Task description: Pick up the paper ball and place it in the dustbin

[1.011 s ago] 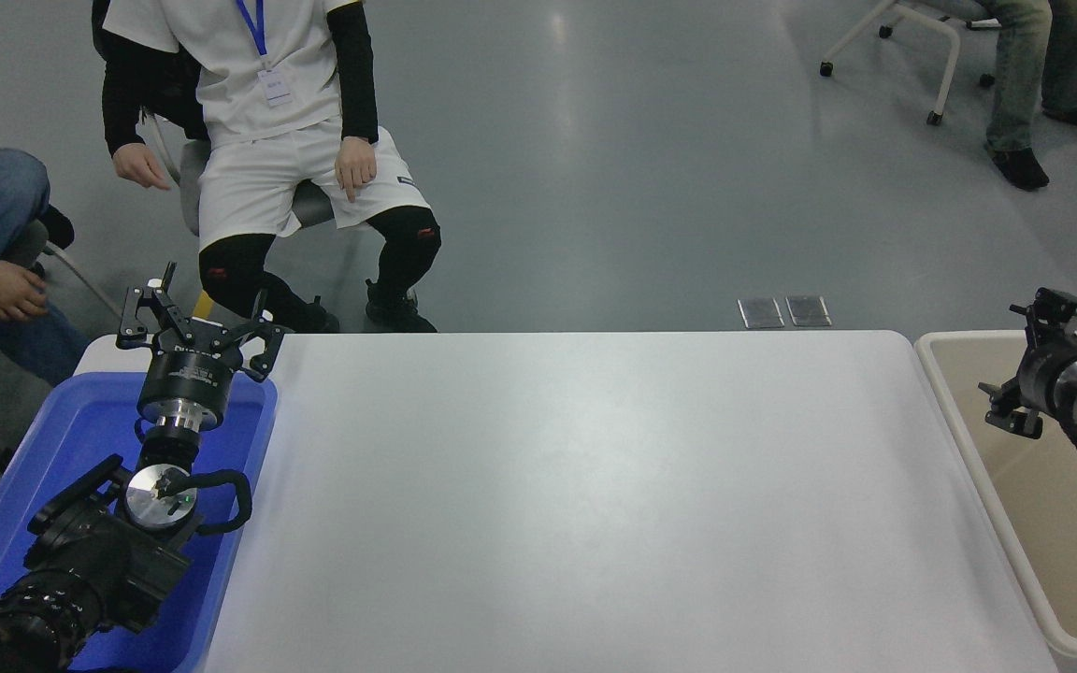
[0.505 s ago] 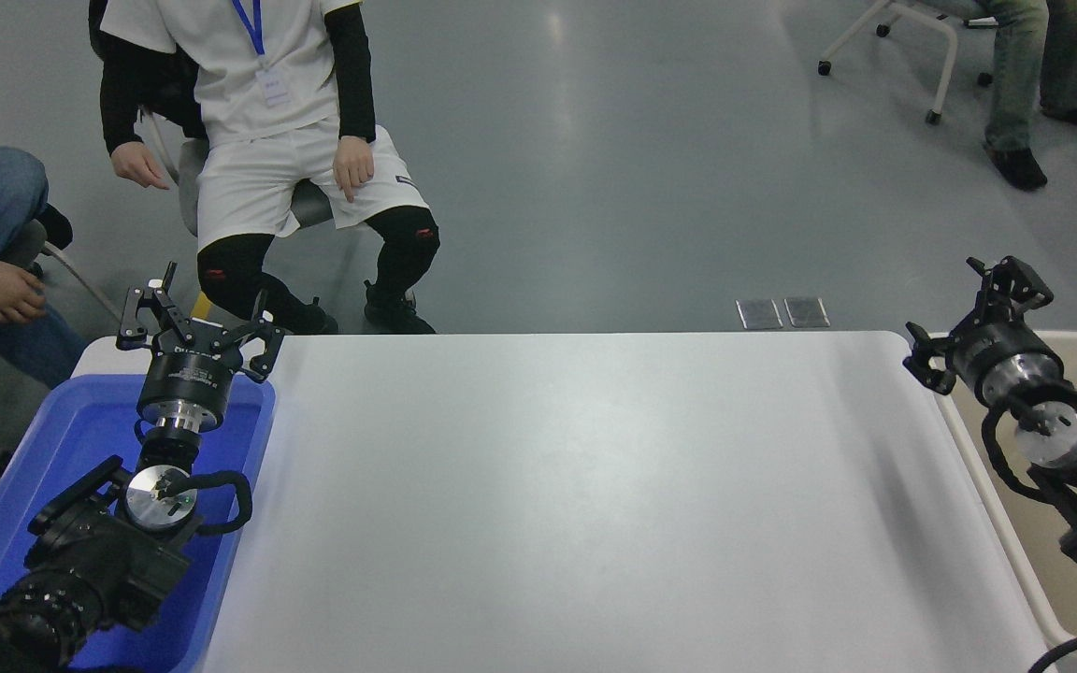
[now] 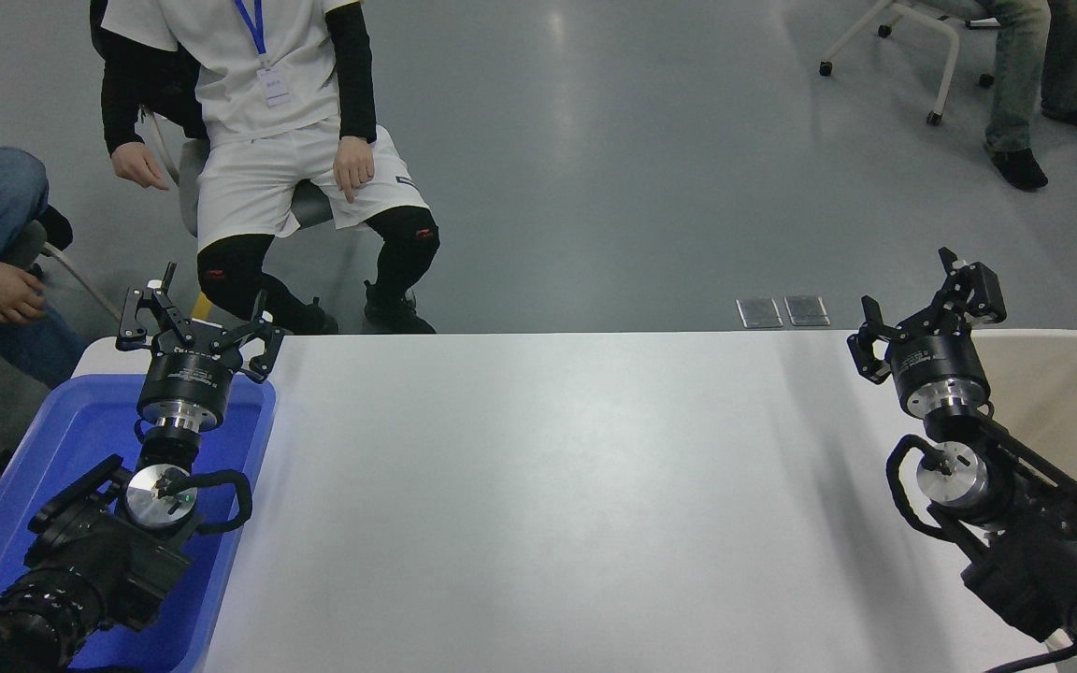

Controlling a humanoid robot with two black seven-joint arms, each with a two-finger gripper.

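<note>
The cream-beige dustbin [image 3: 1076, 374] stands off the table's right end; my right arm covers much of it. No paper ball shows anywhere in view. My right gripper [image 3: 922, 304] is open and empty, raised over the table's far right corner, just left of the dustbin's rim. My left gripper [image 3: 193, 322] is open and empty, parked at the lower left over the far end of the blue tub.
A bright blue tub [image 3: 71, 449] sits at the table's left end under my left arm. The white table [image 3: 548, 486] lies between the two tubs. A seated person [image 3: 267, 140] is behind the far left corner. A second person's hand [image 3: 6, 290] is at the left edge.
My right arm has swung left and forward from over the dustbin to the table's far right corner. My left arm has not moved.
</note>
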